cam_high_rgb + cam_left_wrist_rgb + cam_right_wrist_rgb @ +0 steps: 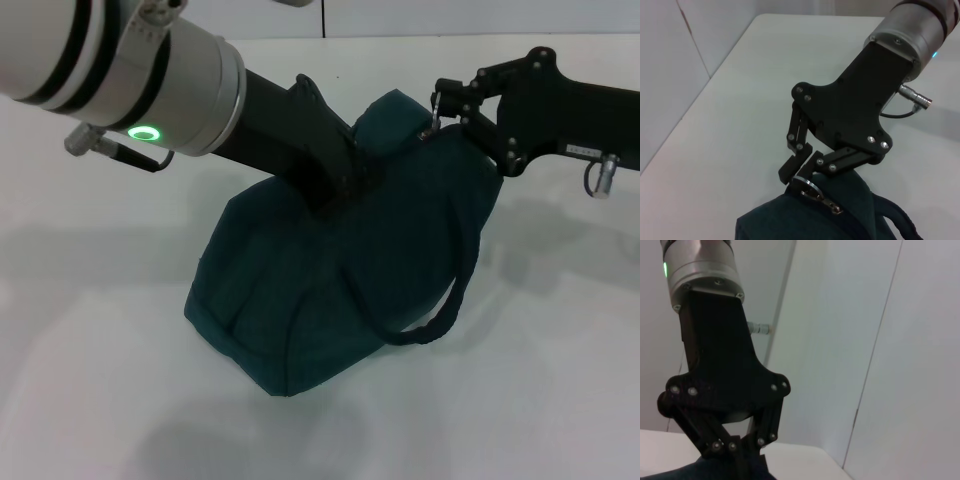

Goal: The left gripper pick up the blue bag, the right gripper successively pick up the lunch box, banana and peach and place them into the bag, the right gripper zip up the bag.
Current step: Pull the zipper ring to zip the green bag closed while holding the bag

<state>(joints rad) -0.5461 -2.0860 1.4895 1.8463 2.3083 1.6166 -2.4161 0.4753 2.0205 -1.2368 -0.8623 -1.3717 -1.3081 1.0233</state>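
One bag (pixel 330 290) sits on the white table (pixel 90 300) in front of me, slumped and tilted, its top closed; I count one loop handle (pixel 440 315) hanging down its right side, and one metal zipper pull (pixel 436 112) at the top right corner.

My left gripper (pixel 345 185) is pressed into the bag's upper edge near the middle. In my right wrist view its two fingers (pixel 747 455) come together down at the dark fabric, clamped on the bag's top.

My right gripper (pixel 445 105) reaches in from the right to the bag's top corner. From my left wrist view its two fingers (pixel 795 167) are pinched together on the ring (pixel 807 183) of the zipper pull, with the small metal tab (pixel 832 206) lying on the fabric just below.

Two arms, two grippers, both on the one bag: left at the middle of the top, right at the far corner.
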